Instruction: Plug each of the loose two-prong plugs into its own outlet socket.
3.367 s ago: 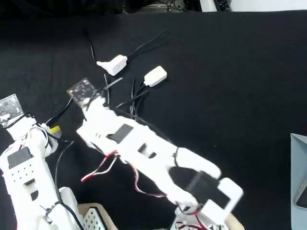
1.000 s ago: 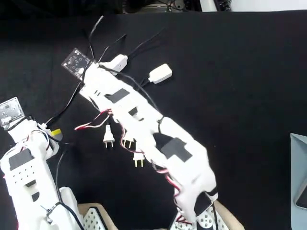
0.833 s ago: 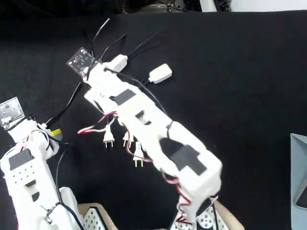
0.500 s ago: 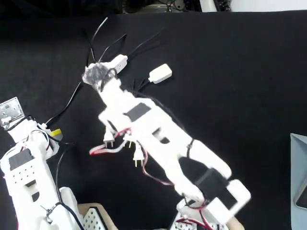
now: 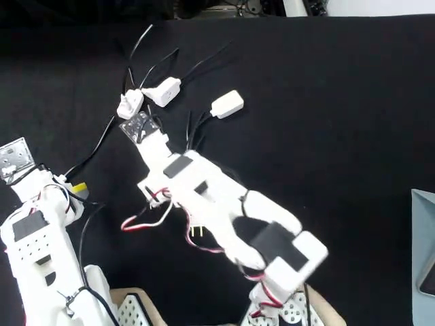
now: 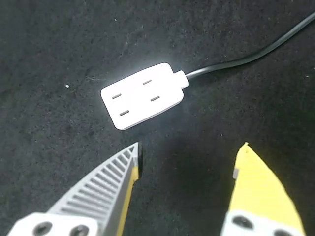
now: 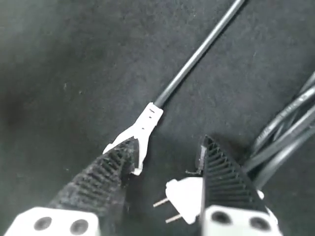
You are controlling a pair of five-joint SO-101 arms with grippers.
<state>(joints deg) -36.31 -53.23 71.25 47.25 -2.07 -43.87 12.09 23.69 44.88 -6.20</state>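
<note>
Right gripper (image 7: pixel 168 142), spread, is pulling back from the outlets (image 5: pixel 129 104) toward a plug (image 7: pixel 140 132); left gripper (image 6: pixel 189 152) is hanging spread above another outlet (image 6: pixel 144 96).

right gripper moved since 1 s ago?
Yes. In the high view the right gripper was level with the middle outlet socket; it has since pulled back toward its base, short of that socket.

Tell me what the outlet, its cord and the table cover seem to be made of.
Outlet: white moulded plastic, smooth, by its faint sheen and rounded edges. Cord: black, probably a rubber or vinyl sheath, smooth and bending. Table cover: black cloth, perhaps felt, matte with lint specks.
</note>
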